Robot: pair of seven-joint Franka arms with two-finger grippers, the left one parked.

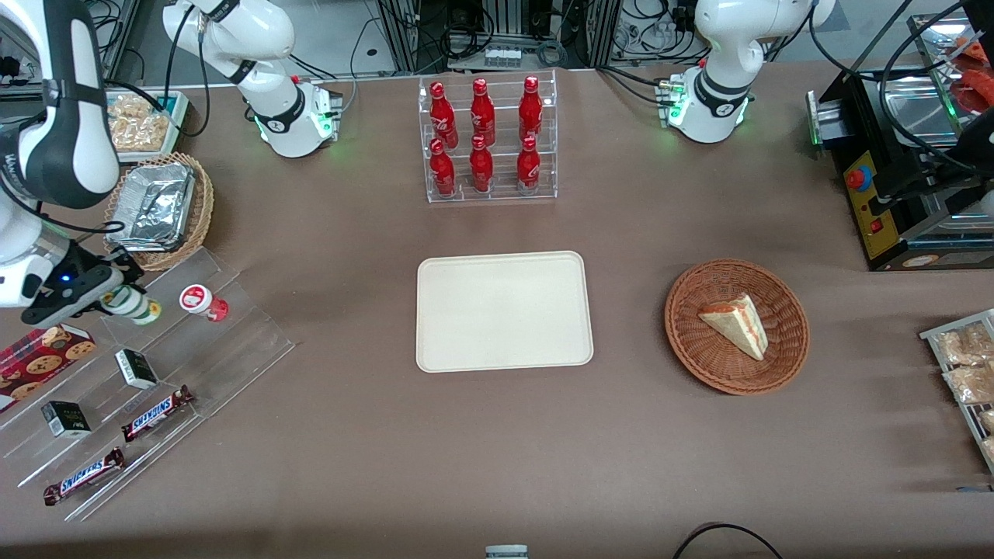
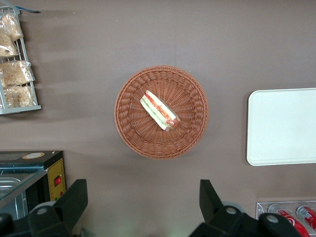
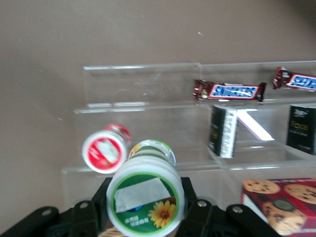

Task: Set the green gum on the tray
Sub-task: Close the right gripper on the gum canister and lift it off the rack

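Holding the green gum (image 1: pixel 138 304) between its two fingers, the hand (image 1: pixel 116 299) hovers over the clear stepped shelf (image 1: pixel 233 341) at the working arm's end of the bench (image 1: pixel 497 442). The fingers pinch the little bottle at its sides, and in the right wrist view the green gum (image 3: pixel 145 200) shows its white lid with a green label and a yellow flower, with one dark finger (image 3: pixel 197 210) pressed on each side. The bottle leans a bit in the front view.

Just beside it stands the red gum (image 1: pixel 200 300) with its red-marked lid, on the middle step of the shelf. That step and the next carry two small dark boxes (image 1: pixel 136 368) and two Snickers bars (image 1: pixel 158 412). A red cookie box (image 1: pixel 43 357) lies near the hand, at the shelf's edge. A wicker basket with a foil tray (image 1: pixel 155 203) sits farther from the front camera than the shelf.

Next comes the tray (image 1: pixel 503 310), flat and cream, in the middle of the bench with nothing on it. The green gum is well apart from it. Farther from the front camera than the tray is a clear rack with six red cola bottles (image 1: pixel 485 136).

Toward the parked arm's end sits a round wicker basket (image 1: pixel 736 326) with a sandwich wedge (image 1: pixel 736 322) in it, near the tray but not touching.
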